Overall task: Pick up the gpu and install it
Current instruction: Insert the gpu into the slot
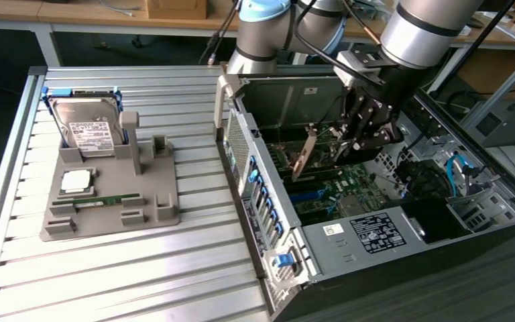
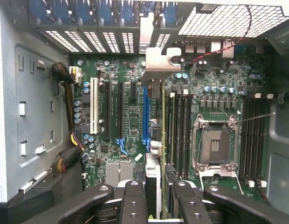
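Observation:
My gripper [image 1: 362, 137] reaches down into the open computer case [image 1: 329, 235] and is shut on the gpu [image 1: 305, 155]. The card hangs edge-down just above the motherboard [image 1: 351, 184]. In the wrist view the gpu [image 2: 156, 140] is seen edge-on between the black fingers [image 2: 134, 201] of the gripper [image 2: 157, 203]. Its silver end bracket [image 2: 158, 60] points toward the case's slotted rear wall. The card runs lengthwise beside the blue expansion slot [image 2: 145, 112]; whether it touches the slot cannot be told.
A grey fixture [image 1: 105, 194] on the slatted table carries a hard drive [image 1: 88, 127], a processor [image 1: 76, 180] and a RAM stick [image 1: 105, 199]. Inside the case are the processor socket [image 2: 215, 144], memory slots [image 2: 182, 126], a cable bundle [image 2: 70, 112] and drive bays [image 1: 441, 218].

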You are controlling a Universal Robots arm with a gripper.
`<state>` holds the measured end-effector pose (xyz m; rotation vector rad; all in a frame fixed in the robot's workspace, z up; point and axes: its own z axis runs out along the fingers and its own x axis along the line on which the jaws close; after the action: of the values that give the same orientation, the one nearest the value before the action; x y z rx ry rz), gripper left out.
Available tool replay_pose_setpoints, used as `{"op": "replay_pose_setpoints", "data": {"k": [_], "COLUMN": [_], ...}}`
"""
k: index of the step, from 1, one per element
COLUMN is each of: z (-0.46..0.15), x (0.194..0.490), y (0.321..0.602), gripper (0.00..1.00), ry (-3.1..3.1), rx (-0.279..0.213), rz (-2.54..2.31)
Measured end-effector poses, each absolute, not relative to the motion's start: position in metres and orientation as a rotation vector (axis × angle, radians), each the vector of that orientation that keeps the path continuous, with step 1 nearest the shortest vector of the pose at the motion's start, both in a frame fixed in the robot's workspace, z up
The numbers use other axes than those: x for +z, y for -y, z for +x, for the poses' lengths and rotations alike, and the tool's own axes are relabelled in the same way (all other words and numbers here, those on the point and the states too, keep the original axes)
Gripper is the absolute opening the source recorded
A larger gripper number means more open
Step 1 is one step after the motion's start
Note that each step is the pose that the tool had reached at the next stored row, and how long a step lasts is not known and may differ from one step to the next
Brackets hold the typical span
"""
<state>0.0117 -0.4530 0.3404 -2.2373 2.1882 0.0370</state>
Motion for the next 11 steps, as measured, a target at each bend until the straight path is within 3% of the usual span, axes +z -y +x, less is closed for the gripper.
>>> {"op": "replay_pose_setpoints", "data": {"k": [11], "z": [0.0078], "x": [0.3356], "y": [0.4536], "gripper": [0.27], "ry": [-2.188], "rx": [0.037], "rz": [-2.237]}}
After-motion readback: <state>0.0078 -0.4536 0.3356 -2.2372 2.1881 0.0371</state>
